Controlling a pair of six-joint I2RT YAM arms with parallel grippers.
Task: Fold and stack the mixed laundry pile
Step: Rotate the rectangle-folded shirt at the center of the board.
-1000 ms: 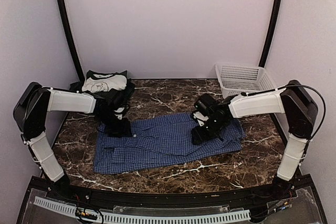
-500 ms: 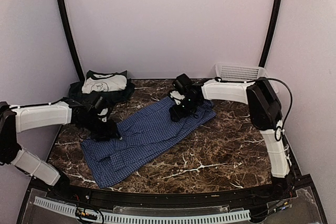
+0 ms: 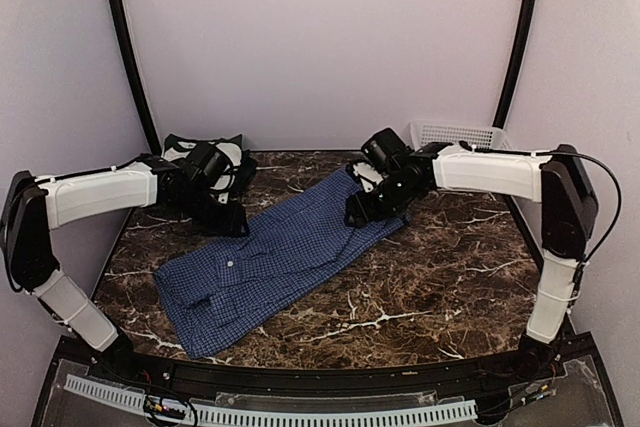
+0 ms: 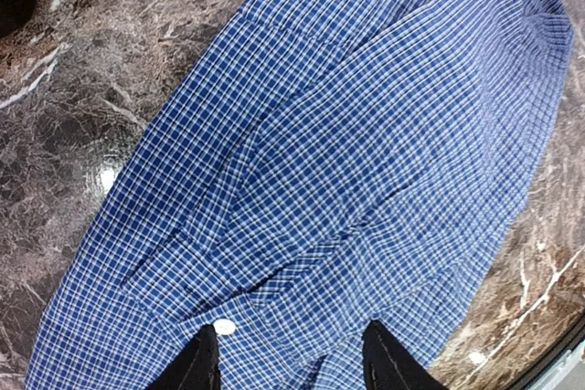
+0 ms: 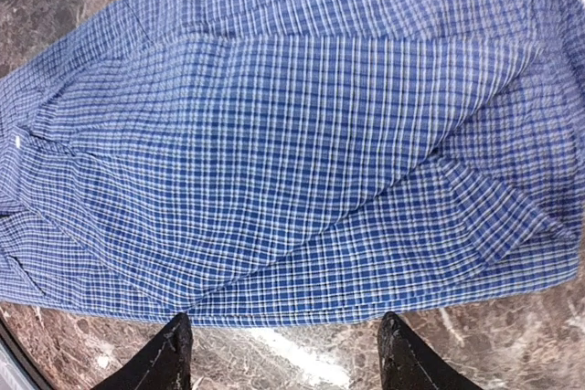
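Note:
The blue-and-white check shirt [image 3: 275, 257] lies spread diagonally on the marble table, from front left to back centre. It fills the left wrist view [image 4: 347, 162] and the right wrist view [image 5: 292, 134]. My left gripper [image 3: 222, 215] is open and empty above the shirt's left back edge, near a white button [image 4: 224, 327]. My right gripper [image 3: 368, 209] is open and empty above the shirt's far right end, its fingertips [image 5: 174, 353] over bare marble just past the hem. A white garment with dark green parts [image 3: 205, 159] lies folded at the back left.
A white lattice basket [image 3: 455, 134] stands at the back right, partly behind the right arm. The marble table [image 3: 430, 277] is bare to the right and front right of the shirt. Black frame posts rise at both back corners.
Both grippers have let go of the shirt and lifted. The shirt went from lying across the table to lying diagonally. The left gripper moved slightly back, the right gripper back and slightly left.

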